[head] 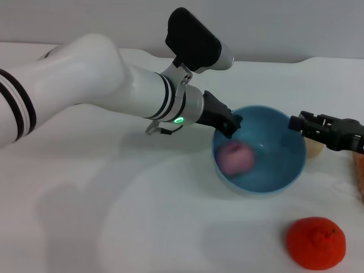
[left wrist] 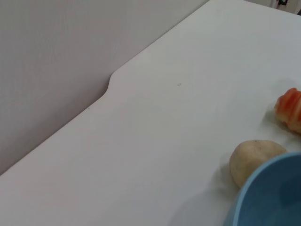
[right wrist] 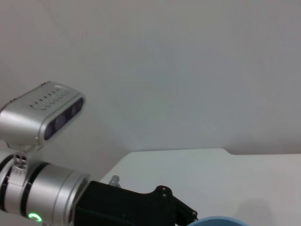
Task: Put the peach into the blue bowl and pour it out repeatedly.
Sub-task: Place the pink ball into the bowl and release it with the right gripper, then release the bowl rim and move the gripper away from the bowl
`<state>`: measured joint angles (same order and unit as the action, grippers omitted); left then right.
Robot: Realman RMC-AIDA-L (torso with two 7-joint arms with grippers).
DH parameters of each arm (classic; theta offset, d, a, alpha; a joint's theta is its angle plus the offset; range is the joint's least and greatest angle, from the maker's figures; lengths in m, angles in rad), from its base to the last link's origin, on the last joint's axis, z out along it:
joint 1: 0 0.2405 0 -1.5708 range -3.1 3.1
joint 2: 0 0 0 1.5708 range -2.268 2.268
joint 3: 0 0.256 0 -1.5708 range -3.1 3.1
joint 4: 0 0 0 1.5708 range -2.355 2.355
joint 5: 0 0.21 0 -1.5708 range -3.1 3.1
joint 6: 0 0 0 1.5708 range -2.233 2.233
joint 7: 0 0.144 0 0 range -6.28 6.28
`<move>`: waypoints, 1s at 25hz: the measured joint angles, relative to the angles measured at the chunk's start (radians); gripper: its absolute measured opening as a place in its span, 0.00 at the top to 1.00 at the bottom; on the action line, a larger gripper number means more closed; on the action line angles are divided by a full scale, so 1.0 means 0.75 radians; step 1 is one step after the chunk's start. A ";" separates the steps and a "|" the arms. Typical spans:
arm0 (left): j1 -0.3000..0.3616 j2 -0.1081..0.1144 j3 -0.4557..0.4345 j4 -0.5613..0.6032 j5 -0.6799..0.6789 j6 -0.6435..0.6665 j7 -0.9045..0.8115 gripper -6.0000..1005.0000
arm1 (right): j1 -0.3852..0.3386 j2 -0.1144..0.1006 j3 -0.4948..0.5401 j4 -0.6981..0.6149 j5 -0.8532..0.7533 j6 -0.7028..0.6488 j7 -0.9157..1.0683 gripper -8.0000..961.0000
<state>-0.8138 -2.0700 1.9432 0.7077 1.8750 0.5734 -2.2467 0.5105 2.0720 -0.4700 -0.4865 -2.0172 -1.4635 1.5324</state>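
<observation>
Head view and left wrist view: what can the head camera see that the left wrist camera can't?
Only the head view shows the peach lying inside the blue bowl, the left gripper at the bowl's left rim, the right gripper at its right rim, and the round orange fruit in front. Both views show the table's notched back edge and a ridged orange-red item. Both show the bowl and the beige ball beside it.

White left arm (head: 85,79) with black bands, green light, silver wrist camera (right wrist: 40,115), black end effector (head: 224,119)
</observation>
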 joint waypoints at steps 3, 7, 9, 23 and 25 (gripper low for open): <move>0.000 -0.001 0.000 -0.001 0.000 0.012 -0.010 1.00 | -0.010 -0.002 0.016 0.013 0.016 0.010 0.000 0.59; -0.008 -0.002 0.003 -0.005 0.000 0.061 -0.013 1.00 | -0.084 -0.011 0.039 -0.001 0.154 0.017 0.003 0.49; -0.011 -0.004 0.012 -0.006 0.001 0.083 -0.014 1.00 | -0.122 -0.024 0.040 -0.023 0.212 -0.009 0.020 0.48; -0.018 -0.011 0.210 0.017 -0.003 -0.008 -0.036 1.00 | -0.186 -0.021 0.058 -0.104 0.255 -0.057 0.086 0.48; -0.011 -0.011 0.209 0.026 -0.003 -0.025 -0.045 1.00 | -0.186 -0.016 0.058 -0.102 0.255 -0.050 0.081 0.48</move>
<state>-0.8218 -2.0784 2.1001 0.7273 1.8727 0.5547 -2.2804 0.3706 2.0598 -0.4263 -0.5631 -1.8261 -1.5008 1.5933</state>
